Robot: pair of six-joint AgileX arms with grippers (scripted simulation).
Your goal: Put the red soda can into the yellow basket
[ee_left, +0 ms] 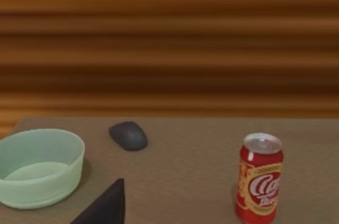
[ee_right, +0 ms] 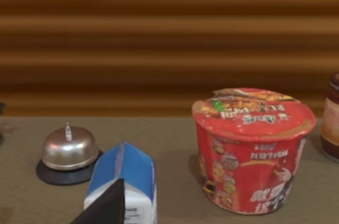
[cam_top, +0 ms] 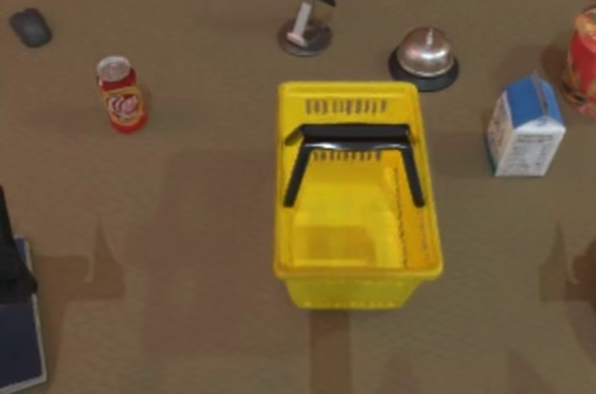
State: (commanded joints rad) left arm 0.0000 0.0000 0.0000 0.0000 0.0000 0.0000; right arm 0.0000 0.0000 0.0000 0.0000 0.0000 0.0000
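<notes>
The brown desk carries everything here, and the largest thing on it is the yellow basket, sitting upright near the middle of the top view with its black handles folded across the far part of its open top. At the right edge of the top view stands a big red patterned cup, seen in the right wrist view as a wide noodle tub with a peel lid, and just beside it nearer the middle is a blue-and-white milk carton. A silver call bell on a black base sits behind the basket to the right, and a small stand with a dark tilted plate sits behind the basket's far edge. The red soda can stands upright well to the left of the basket, apart from it, silver top up, its cream label facing the left wrist camera. A pale green bowl and a dark computer mouse lie toward the far left. The left tool shows only as a dark tip low in its wrist view, the right tool likewise; I cannot tell whether either is apart or together.
</notes>
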